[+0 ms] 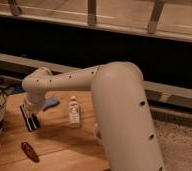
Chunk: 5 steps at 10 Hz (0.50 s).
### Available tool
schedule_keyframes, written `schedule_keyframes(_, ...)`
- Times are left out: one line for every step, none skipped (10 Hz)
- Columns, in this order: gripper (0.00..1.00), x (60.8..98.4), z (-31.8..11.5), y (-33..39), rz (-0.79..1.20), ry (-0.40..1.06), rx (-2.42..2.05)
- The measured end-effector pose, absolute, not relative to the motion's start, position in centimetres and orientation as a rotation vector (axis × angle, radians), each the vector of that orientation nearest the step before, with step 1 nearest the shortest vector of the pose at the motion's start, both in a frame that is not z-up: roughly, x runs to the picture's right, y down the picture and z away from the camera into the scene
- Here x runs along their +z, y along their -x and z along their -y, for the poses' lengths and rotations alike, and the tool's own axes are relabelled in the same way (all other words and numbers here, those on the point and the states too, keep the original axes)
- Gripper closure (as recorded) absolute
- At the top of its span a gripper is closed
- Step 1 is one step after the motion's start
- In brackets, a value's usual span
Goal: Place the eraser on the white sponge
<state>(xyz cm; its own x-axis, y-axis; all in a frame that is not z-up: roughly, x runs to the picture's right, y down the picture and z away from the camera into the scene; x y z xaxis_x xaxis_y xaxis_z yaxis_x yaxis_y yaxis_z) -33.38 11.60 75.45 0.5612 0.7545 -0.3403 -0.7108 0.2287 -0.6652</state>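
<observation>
Half the blue eraser (52, 102) hides behind the arm (64, 82), at one o'clock from the gripper (31, 119); its jaws' opening cannot be told.

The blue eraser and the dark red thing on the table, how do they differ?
Colour: the eraser is blue, the dark red object is a deep red.
Shape: the eraser looks broad and rounded, the dark red object long and narrow.
Place: the eraser lies farther back beside the arm, the dark red object near the front edge.
The gripper hangs between them, nearer the eraser.
Both lie on the wooden table.
</observation>
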Motion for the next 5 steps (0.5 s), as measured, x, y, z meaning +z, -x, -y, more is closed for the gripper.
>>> schedule_keyframes(1.0,74.9,-9.5,33.6,0.081,0.875,1.024)
schedule_keyframes(1.0,74.3,-7.2,33.4,0.104,0.865,1.044)
schedule_keyframes(1.0,73.9,-4.5,32.9,0.128,0.848,1.072)
schedule_keyframes(1.0,73.9,-1.8,32.2,0.151,0.828,1.111)
schedule_keyframes(1.0,74.2,-0.1,31.3,0.17,0.813,1.154)
